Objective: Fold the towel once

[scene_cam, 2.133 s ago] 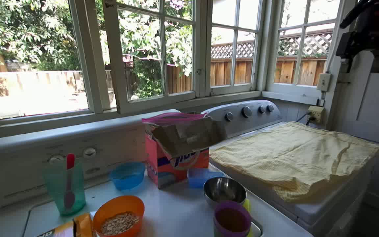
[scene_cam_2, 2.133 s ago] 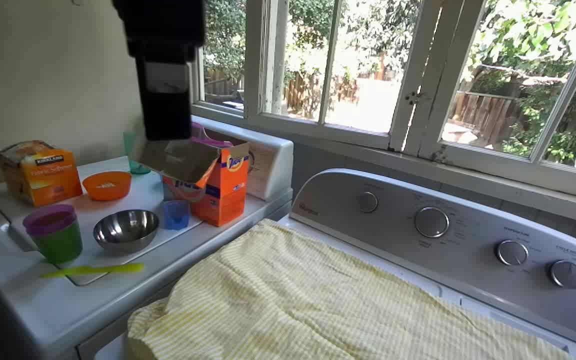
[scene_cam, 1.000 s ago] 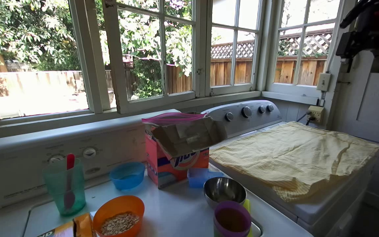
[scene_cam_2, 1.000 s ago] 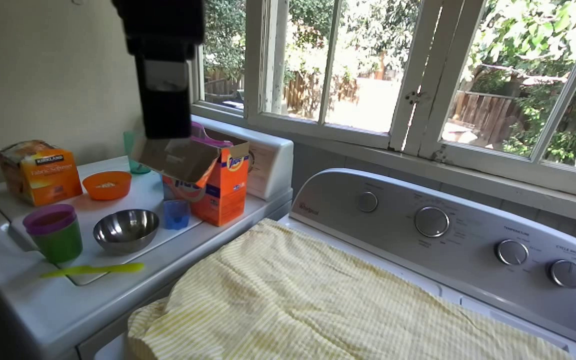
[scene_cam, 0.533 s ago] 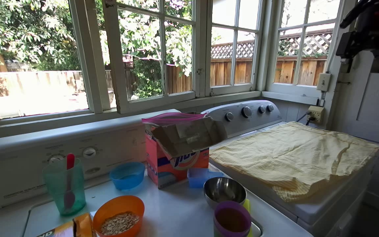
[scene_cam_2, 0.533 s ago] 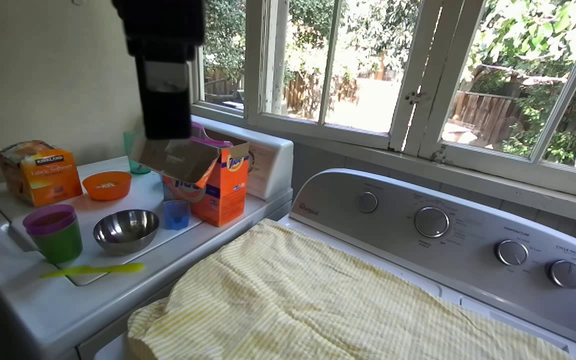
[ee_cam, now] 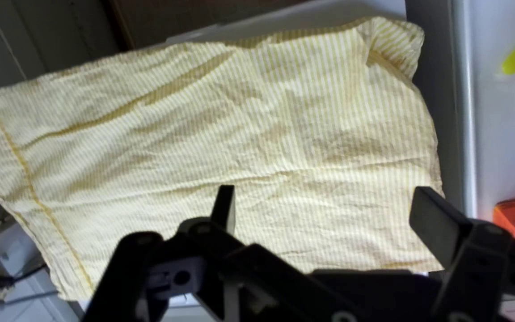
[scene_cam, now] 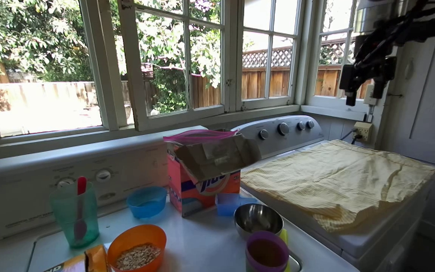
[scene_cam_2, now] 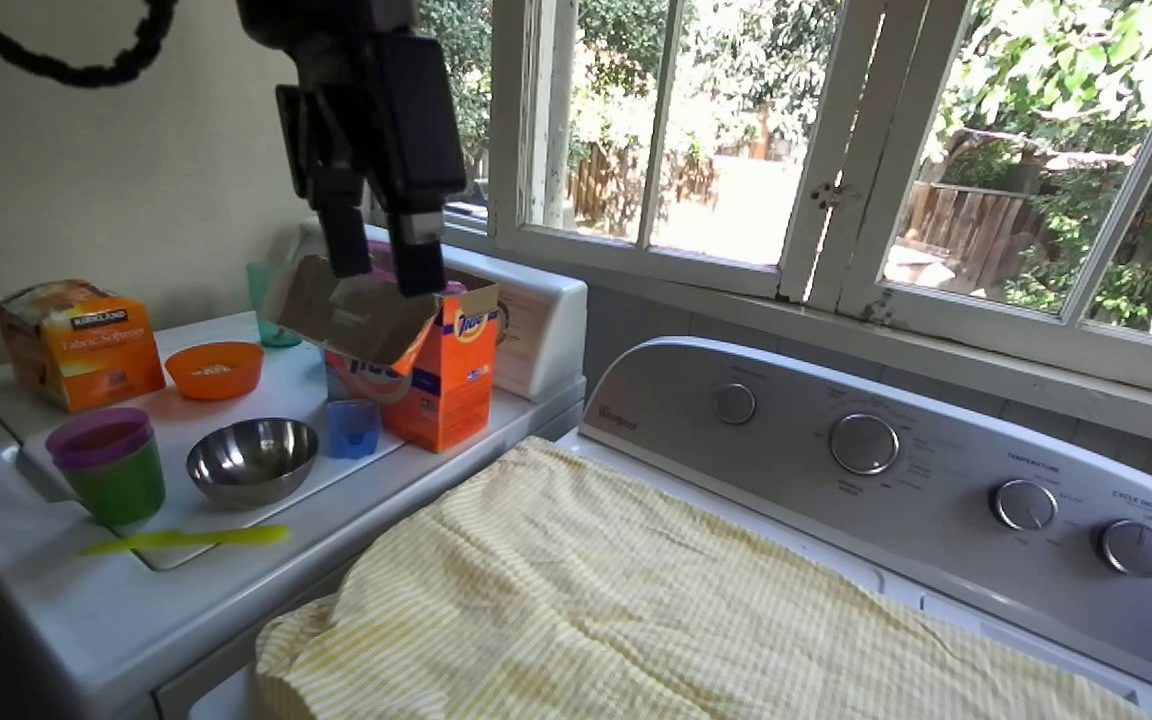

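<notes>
The pale yellow striped towel (scene_cam: 338, 181) lies spread and wrinkled over the top of the right-hand machine. It also shows in an exterior view (scene_cam_2: 616, 590) and fills most of the wrist view (ee_cam: 248, 125). One corner is crumpled over at the upper right of the wrist view. My gripper (scene_cam: 364, 97) hangs high above the towel, apart from it; it also shows in an exterior view (scene_cam_2: 385, 272). In the wrist view the gripper (ee_cam: 324, 192) has its fingers wide apart, with nothing between them.
On the neighbouring white machine stand a Tide box (scene_cam_2: 456, 370) with its flap open, a metal bowl (scene_cam_2: 254, 465), a purple-topped cup (scene_cam_2: 108, 470), an orange bowl (scene_cam: 138, 245) and a blue bowl (scene_cam: 146, 202). A control panel (scene_cam_2: 796, 450) rises behind the towel, below the windows.
My gripper has moved and turned: left and lower in an exterior view, slightly right with both fingers showing in an exterior view. The towel has not moved.
</notes>
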Motion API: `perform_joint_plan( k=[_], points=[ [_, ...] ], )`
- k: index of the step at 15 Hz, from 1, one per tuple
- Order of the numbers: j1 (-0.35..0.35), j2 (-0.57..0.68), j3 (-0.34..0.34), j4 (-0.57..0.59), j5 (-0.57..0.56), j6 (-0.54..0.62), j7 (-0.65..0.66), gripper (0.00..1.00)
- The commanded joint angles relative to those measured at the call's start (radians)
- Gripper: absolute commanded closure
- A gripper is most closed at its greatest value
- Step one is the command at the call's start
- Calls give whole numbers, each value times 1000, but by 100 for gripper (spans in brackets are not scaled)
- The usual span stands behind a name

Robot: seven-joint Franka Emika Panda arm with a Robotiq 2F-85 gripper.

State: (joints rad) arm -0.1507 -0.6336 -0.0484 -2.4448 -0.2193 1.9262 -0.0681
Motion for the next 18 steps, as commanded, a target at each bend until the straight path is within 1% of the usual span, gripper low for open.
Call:
perform_joint_plan(
  k=[1,2,3,4,10,12,14,18],
  points=[
    [40,45,88,-104,-82,214,107,0],
    [47,78,105,-125,-90,285,136,0],
    [50,37,76,-80,-54,180,90,0],
    [56,53,86,-91,-57,202,103,0],
    [54,48,72,-76,-55,200,99,0],
    [57,134,95,-69,-71,242,122,0],
    [67,194,105,-75,-78,307,127,0],
    [104,342,88,-44,-41,392,57,0]
  ],
)
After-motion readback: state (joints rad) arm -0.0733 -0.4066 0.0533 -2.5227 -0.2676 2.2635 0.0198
